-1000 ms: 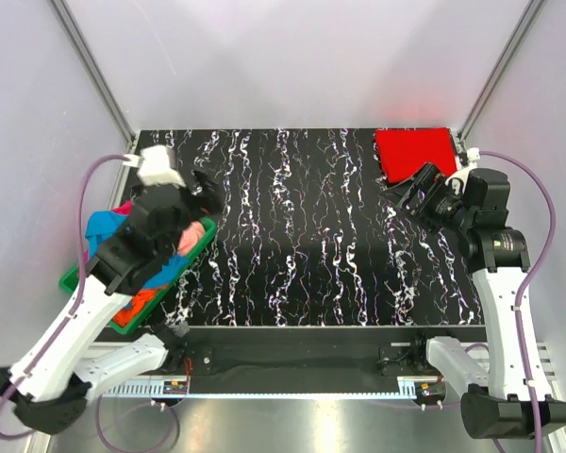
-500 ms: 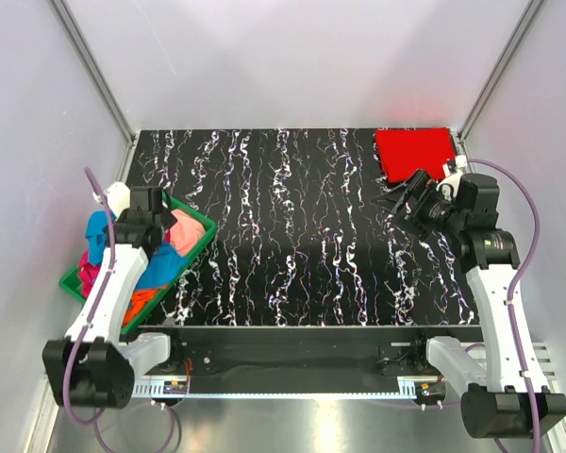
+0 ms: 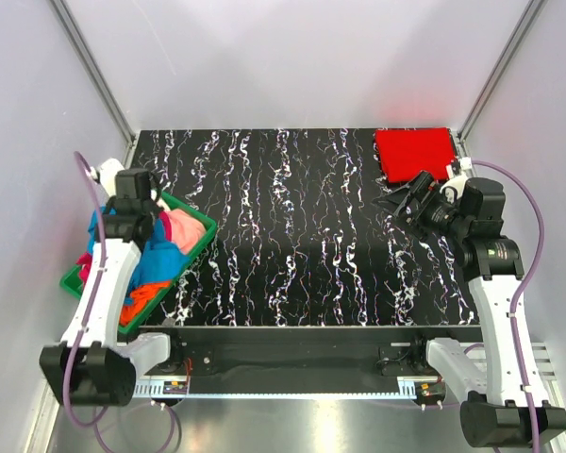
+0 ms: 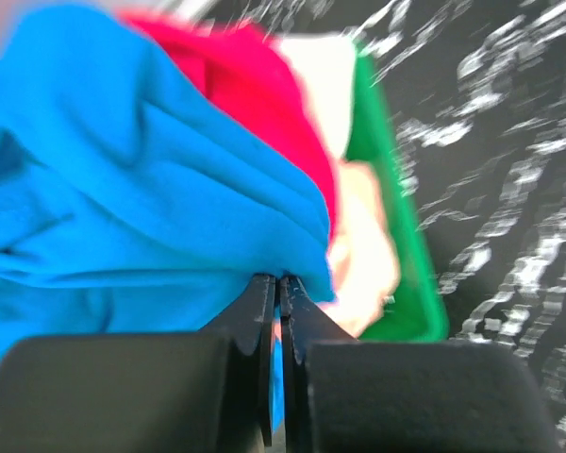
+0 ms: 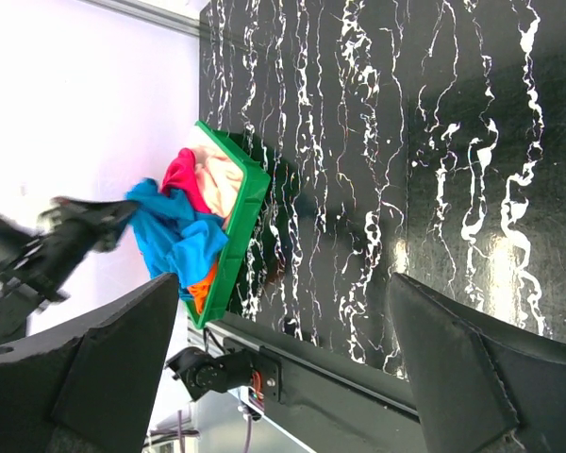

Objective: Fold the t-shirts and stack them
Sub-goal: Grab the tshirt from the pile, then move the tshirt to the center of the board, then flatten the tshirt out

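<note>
- Left gripper (image 4: 281,281) — jaws pressed together on a fold of the blue t-shirt (image 4: 141,179); a sliver of blue cloth is seen between them in the left wrist view.
- The blue t-shirt is draped over the heap in the green basket (image 4: 410,283), at the left edge of the counter (image 3: 292,236); in the right wrist view one corner is drawn up toward the left gripper.
- A magenta-pink t-shirt (image 4: 264,104) is seen beneath the blue one; an orange t-shirt (image 3: 140,297) is noted at the basket's lower end in the top view.
- Right gripper (image 5: 283,283) — jaws spread wide apart, held over the counter at the right of the top view.
- The red t-shirt (image 3: 415,153) is laid flat and folded in the upper right corner of the counter, just beside the right gripper.
</note>
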`<state>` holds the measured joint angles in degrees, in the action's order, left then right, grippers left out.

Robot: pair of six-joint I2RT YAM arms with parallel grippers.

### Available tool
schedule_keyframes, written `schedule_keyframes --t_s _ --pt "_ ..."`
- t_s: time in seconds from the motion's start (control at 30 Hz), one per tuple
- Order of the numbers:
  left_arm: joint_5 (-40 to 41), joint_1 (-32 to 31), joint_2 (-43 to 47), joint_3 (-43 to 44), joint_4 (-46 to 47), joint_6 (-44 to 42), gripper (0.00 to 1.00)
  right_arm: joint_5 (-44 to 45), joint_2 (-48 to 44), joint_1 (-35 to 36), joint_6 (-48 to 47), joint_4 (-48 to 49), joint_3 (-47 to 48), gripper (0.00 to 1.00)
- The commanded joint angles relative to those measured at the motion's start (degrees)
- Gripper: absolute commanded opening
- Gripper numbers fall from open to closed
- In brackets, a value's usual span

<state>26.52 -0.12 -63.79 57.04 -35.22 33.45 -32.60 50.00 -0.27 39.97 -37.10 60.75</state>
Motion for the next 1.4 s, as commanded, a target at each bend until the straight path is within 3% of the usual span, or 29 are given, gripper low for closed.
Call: schedule_keyframes --t_s 0.0,0.13,0.17,0.33,0.4,0.47,0.57,0.63,0.67,0.8,0.9,1.03,1.17,1.37 --pt "-6.1 -0.5 6.4 11.5 6.0 -4.5 0.00 0.9 -0.8 0.0 1.7 2.5 0.1 1.00" --pt "-18.4 -0.5 7.4 19.5 13.7 -3.4 0.00 3.9 -0.9 0.0 3.0 2.6 -0.5 1.00" --pt "-25.1 -0.6 7.1 21.5 16.8 -2.2 0.00 3.9 -0.7 0.0 3.5 2.6 -0.4 1.00" --pt "-44.8 -3.7 -0.6 40.1 26.2 8.0 0.00 4.6 -0.9 -0.1 5.1 2.6 0.7 1.00" --pt "-48.2 -5.5 -3.6 44.5 30.2 13.1 0.00 5.3 -1.3 0.0 5.5 2.6 0.9 1.00" --pt "-53.1 -8.2 -5.3 44.5 37.7 17.9 0.00 5.7 -1.7 0.0 5.9 2.6 0.9 1.00" --pt "-57.4 -11.2 -5.7 38.1 41.6 19.5 0.00 6.1 -2.0 -0.1 6.4 2.4 0.1 1.00" --pt "-58.7 -13.4 -4.5 27.3 41.6 18.1 0.24 6.6 -2.2 0.0 6.4 2.4 -0.8 1.00" --pt "-59.2 -14.2 -3.5 23.2 41.3 15.8 0.51 6.8 -2.0 0.0 6.4 2.1 -1.8 1.00" --pt "-60.2 -16.0 -2.5 1.7 35.4 10.5 0.62 7.5 -0.8 -0.1 6.4 1.6 -4.6 1.00" --pt "-55.7 -16.3 -0.4 -7.5 28.4 5.5 0.63 8.2 1.4 -0.1 6.4 1.7 -6.3 1.00" --pt "-46.8 -19.6 -0.5 -9.6 18.2 -0.9 0.65 10.5 6.9 -0.1 5.9 2.5 -6.9 1.00" --pt "-45.8 -22.0 -5.9 -8.8 16.1 -2.8 0.67 10.0 13.3 -0.1 6.7 5.6 -8.1 0.91" --pt "-40.7 -27.6 -14.5 -6.9 15.5 -3.1 0.71 18.6 22.2 4.4 5.5 8.4 -9.6 0.81"
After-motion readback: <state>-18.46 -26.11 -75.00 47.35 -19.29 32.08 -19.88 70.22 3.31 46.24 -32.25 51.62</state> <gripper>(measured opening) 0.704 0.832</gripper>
